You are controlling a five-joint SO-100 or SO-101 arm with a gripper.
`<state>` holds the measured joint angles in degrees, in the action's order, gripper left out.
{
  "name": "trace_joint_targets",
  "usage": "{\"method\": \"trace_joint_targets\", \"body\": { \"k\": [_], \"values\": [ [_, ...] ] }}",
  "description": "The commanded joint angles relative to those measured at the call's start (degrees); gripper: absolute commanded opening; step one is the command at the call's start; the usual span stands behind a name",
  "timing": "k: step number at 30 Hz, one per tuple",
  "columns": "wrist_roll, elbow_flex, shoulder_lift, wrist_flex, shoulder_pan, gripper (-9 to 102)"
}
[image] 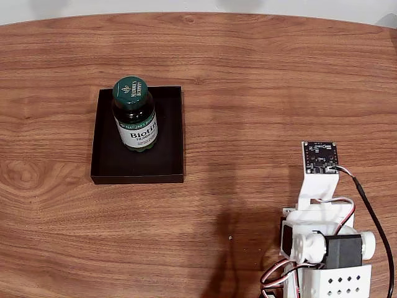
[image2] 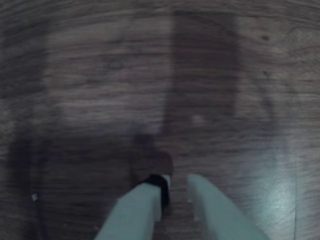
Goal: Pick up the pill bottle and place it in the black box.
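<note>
wood-grain tabletop, brown, rounded far edge against a pale wall; bears all items listed. black box: shallow matte tray with low walls, left of centre in the fixed view, lying flat. pill bottle: amber-brown, dark green screw cap, white label reading "bioti…", standing upright inside the box toward its far half, base within the walls, nothing touching it; judged to be already at its goal. arm: white printed body with black servos and a small circuit board on top, folded at the lower right of the fixed view, well apart from the box, apparently parked clear since the bottle needs no support. gripper: in the wrist view, two pale fingers enter from the bottom edge, slightly spread with a narrow gap, pinching nothing, hanging close over bare, blurred wood.
</note>
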<state>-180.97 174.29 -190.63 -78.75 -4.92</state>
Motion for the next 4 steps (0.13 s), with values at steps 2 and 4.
{"method": "trace_joint_targets", "body": {
  "k": [2,4],
  "values": [
    [1.8,-0.7,-0.6,-7.7,0.7,0],
    [2.5,-0.7,-0.6,-7.7,0.6,0]
  ]
}}
